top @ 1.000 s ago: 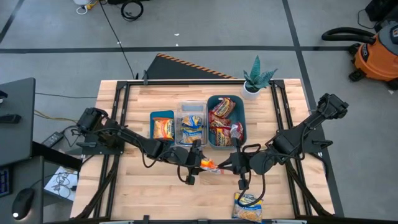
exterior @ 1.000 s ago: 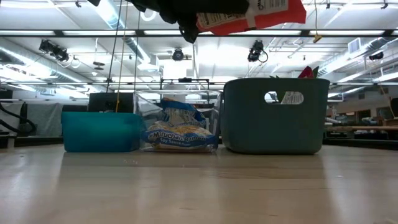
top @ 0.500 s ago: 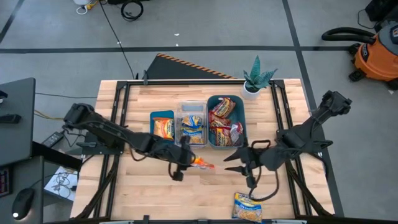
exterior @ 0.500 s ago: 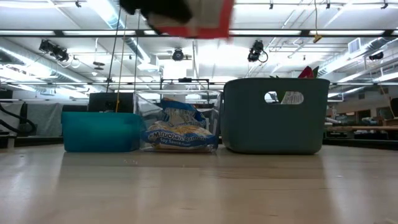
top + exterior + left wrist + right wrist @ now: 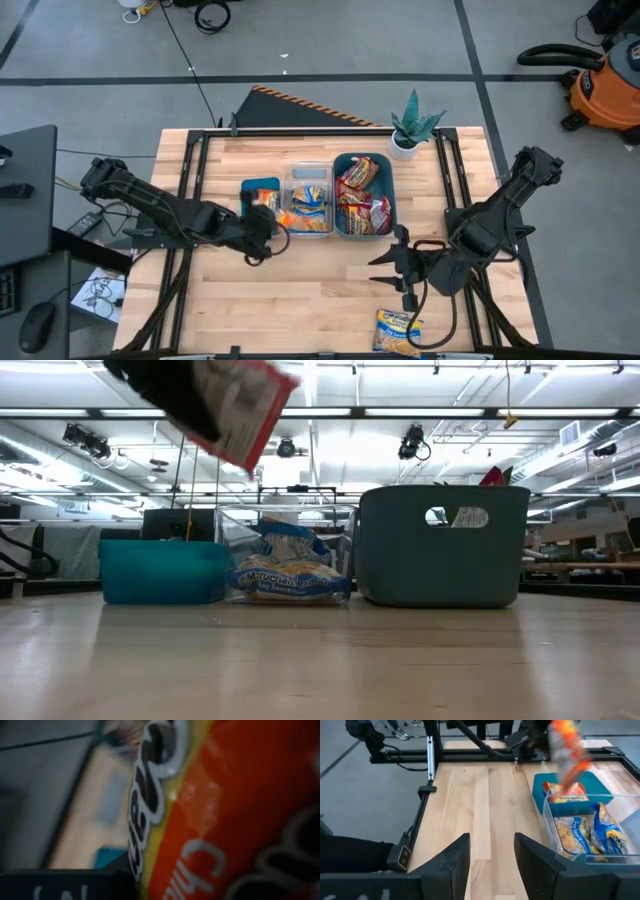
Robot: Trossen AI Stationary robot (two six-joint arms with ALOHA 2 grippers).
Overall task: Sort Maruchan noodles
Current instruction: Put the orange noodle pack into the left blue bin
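Three bins are lined up at frame centre in the high view: a teal bin (image 5: 258,186) with one orange packet, a clear bin (image 5: 308,170) with blue packets (image 5: 313,204), and a dark bin (image 5: 391,205) with several red packets (image 5: 357,175). One orange packet (image 5: 284,217) is gripped in the closed left gripper (image 5: 270,221) above the teal bin's edge; the left wrist view is filled by its print. One packet (image 5: 399,331) lies alone on the worktop (image 5: 320,280) at bottom centre, unseen in the low view. Spread open and empty, the right gripper (image 5: 385,271) is held right of centre.
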